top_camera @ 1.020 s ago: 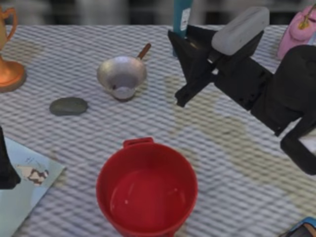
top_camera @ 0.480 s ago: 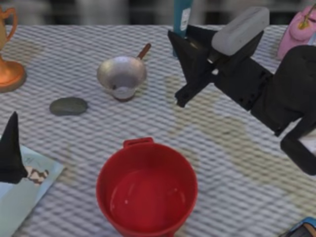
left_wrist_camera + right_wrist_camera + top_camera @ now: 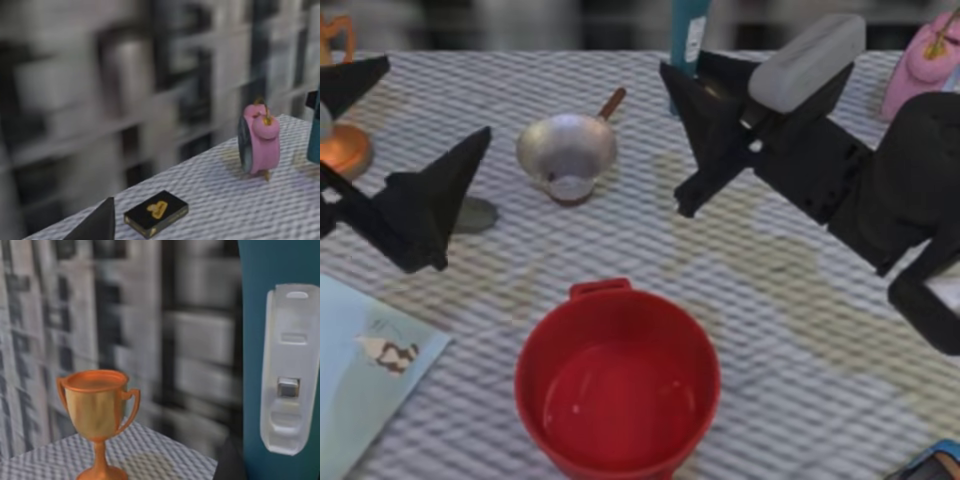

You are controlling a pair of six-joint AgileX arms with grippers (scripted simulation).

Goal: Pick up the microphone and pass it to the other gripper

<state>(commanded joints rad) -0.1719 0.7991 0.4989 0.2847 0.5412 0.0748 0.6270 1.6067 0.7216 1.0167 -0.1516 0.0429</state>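
The microphone (image 3: 688, 28) stands upright at the counter's (image 3: 800, 330) far edge, the right gripper (image 3: 685, 138) close beside it; the left gripper (image 3: 415, 140), fingers spread wide, hovers at left.

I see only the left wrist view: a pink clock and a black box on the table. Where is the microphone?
Observer: The top view shows the microphone at the table's far edge, close against the right claw.
Operator: And my left claw?
Observer: The left claw is open at the table's left side, well apart from the microphone.
Operator: What lies between them?
Observer: A silver pan, just right of the left claw.
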